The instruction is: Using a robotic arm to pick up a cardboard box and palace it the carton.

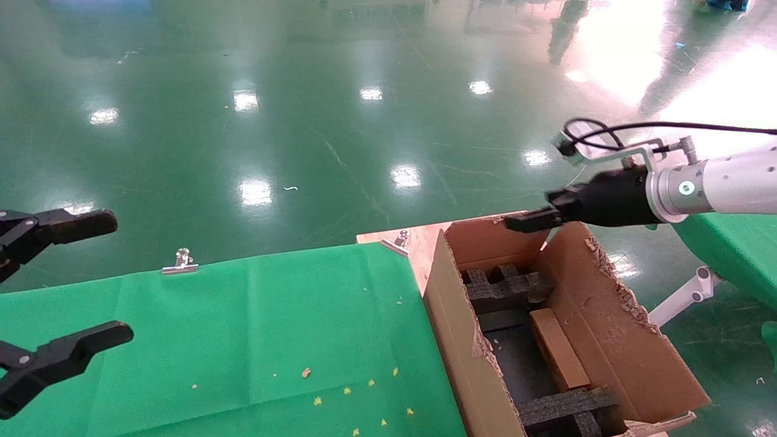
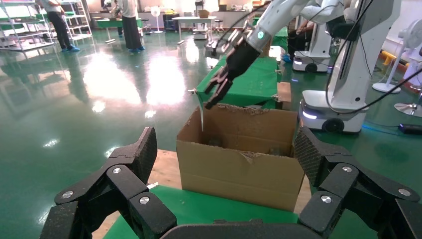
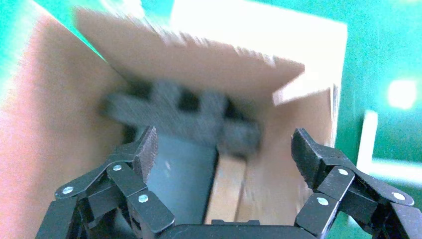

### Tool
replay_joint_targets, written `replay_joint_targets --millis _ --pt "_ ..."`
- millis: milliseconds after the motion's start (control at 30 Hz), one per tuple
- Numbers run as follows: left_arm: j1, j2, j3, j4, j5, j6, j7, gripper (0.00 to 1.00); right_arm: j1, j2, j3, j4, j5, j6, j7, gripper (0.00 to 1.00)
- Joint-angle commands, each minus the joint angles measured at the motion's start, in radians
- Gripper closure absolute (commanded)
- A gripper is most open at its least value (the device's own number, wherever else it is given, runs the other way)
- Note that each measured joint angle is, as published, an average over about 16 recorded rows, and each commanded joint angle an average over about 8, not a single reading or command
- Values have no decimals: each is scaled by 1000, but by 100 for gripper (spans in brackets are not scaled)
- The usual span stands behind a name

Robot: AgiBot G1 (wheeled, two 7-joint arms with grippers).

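A brown carton point(image 1: 613, 328) is showing black foam inserts point(image 1: 507, 290) and a tan cardboard box point(image 1: 558, 349) inside. A bright green cloth point(image 1: 255, 328), speckled with yellow crumbs point(image 1: 349, 394), is covering the table. Glossy dark green floor point(image 1: 303, 121) is reflecting white lights.

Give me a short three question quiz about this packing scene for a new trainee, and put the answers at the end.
1. True or false: the cardboard box lies on the green cloth beside the carton.
2. Which gripper hangs above the carton's far flap? A) left gripper B) right gripper
3. What dark material sits inside the carton at both ends of the cardboard box?

Key:
1. False. It lies inside the carton, against the right wall.
2. B. The right gripper is open and holds nothing; the left gripper, also open, is parked over the cloth's left edge.
3. Black foam inserts.
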Motion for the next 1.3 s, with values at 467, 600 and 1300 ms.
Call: replay_joint_targets --millis 467,600,1300 --pt "0 0 0 0 0 0 0 0 54 185 152 453 207 -37 -190 0" --pt "0 0 0 0 0 0 0 0 50 176 150 432 200 -34 -186 0" --pt "0 0 0 0 0 0 0 0 -290 106 682 456 184 -264 -338 0"
